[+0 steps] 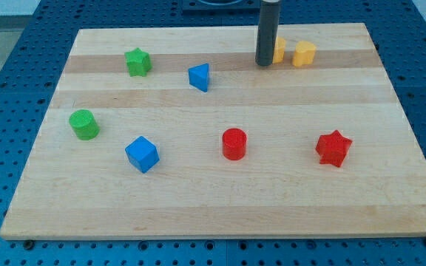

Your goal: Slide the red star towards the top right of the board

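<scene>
My tip [264, 64] upper centre, touching the left yellow block; no pincer. Bring it below-left of red star [333, 148], lower right, push diagonally, skirting 2 yellow blocks [304, 53].

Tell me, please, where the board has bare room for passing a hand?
Free: the board below the blue cube, red cylinder and red star; also its middle right, above that star. Crowded: the top edge, where my tip stands beside two yellow blocks.
</scene>
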